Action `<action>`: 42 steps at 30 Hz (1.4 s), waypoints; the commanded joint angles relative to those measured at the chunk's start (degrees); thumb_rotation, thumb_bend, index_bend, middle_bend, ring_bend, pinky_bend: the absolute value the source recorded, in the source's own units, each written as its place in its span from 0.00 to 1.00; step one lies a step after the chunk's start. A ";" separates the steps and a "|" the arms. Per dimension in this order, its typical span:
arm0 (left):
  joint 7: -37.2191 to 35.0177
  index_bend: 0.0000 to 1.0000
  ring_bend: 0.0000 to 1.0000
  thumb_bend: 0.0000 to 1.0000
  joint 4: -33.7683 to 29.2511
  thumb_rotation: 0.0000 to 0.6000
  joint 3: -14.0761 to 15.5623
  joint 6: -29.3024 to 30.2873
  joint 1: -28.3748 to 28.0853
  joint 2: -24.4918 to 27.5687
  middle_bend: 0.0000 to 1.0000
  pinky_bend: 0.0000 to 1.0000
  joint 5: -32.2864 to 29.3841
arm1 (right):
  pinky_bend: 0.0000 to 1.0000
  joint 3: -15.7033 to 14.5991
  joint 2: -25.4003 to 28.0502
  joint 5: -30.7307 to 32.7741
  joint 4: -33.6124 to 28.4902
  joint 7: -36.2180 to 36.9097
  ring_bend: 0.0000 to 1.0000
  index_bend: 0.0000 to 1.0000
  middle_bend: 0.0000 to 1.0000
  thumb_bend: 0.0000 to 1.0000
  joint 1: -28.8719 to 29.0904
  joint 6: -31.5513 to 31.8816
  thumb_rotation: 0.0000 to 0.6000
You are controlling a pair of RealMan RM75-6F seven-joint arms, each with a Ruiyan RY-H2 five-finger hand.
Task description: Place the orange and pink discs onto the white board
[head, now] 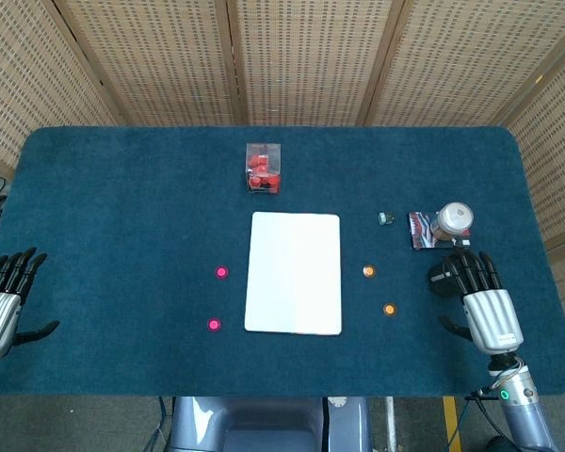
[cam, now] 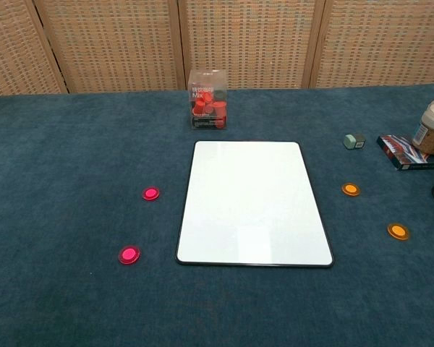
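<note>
clear box (cam: pixel 207 99) behind white board (cam: pixel 254 202); jar (head: pixel 451 222) beside right hand (head: pixel 478 295)

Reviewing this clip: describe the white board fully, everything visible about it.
The white board is a flat rectangular panel with rounded corners and a thin dark edge, smooth and slightly glossy. It lies flat in the middle of the blue cloth table, long side running away from the robot. Nothing rests on it. Two pink discs lie apart to its left, two orange discs to its right, none touching it. A clear box stands beyond its far edge.
</note>
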 commanded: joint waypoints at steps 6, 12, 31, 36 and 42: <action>-0.30 0.00 0.00 0.00 -0.31 1.00 -0.16 0.36 0.23 0.24 0.00 0.00 -0.09 | 0.00 1.67 -1.20 -1.51 1.50 0.74 0.00 0.00 0.00 0.00 -0.16 -0.13 1.00; 0.78 0.00 0.00 0.00 -0.16 1.00 -0.54 -1.56 -0.62 -0.28 0.00 0.00 -1.12 | 0.25 7.87 1.46 -0.10 -3.66 -1.60 0.38 0.03 0.36 0.06 9.38 -11.14 1.00; 1.52 0.00 0.00 0.00 -0.01 1.00 -1.27 -4.73 -1.79 -0.41 0.00 0.00 -3.65 | 1.00 14.52 -5.74 35.52 -3.53 -13.19 1.00 0.38 0.98 0.35 23.90 -40.78 1.00; 1.29 0.00 0.00 0.00 -0.02 1.00 -1.26 -4.62 -1.77 -0.33 0.00 0.00 -3.58 | 1.00 14.50 -6.72 37.79 -3.20 -14.60 1.00 0.40 0.98 0.36 24.48 -40.55 1.00; 1.59 0.00 0.00 0.00 -0.13 1.00 -1.07 -4.61 -1.79 -0.40 0.00 0.00 -3.36 | 1.00 13.85 -7.93 39.84 -3.12 -16.45 1.00 0.40 0.98 0.36 25.18 -40.41 1.00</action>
